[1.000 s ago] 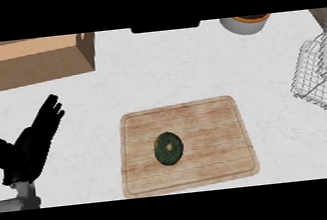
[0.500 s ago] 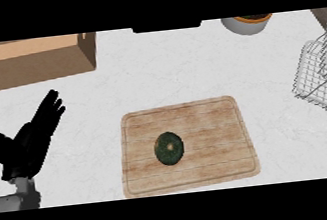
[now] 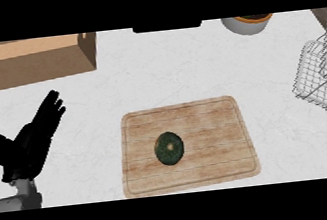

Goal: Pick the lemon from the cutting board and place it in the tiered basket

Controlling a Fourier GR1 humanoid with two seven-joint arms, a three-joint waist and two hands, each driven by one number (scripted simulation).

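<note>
A dark green, round fruit with a pale spot at its middle, the lemon (image 3: pixel 169 148), lies near the centre of the wooden cutting board (image 3: pixel 212 122). The white wire tiered basket (image 3: pixel 325 82) stands at the right edge of the counter. My left hand (image 3: pixel 23 145) shows at the lower left, well left of the board, open with fingers straight and pointing up and to the right. It holds nothing. My right hand is out of view.
An open cardboard box (image 3: pixel 32 63) sits at the back left. A white pot with an orange rim (image 3: pixel 248 23) stands at the back, right of centre. A dark object (image 3: pixel 167 26) lies at the far edge.
My left hand has drifted slightly up and to the right, still open. The lemon, board and basket have not moved.
</note>
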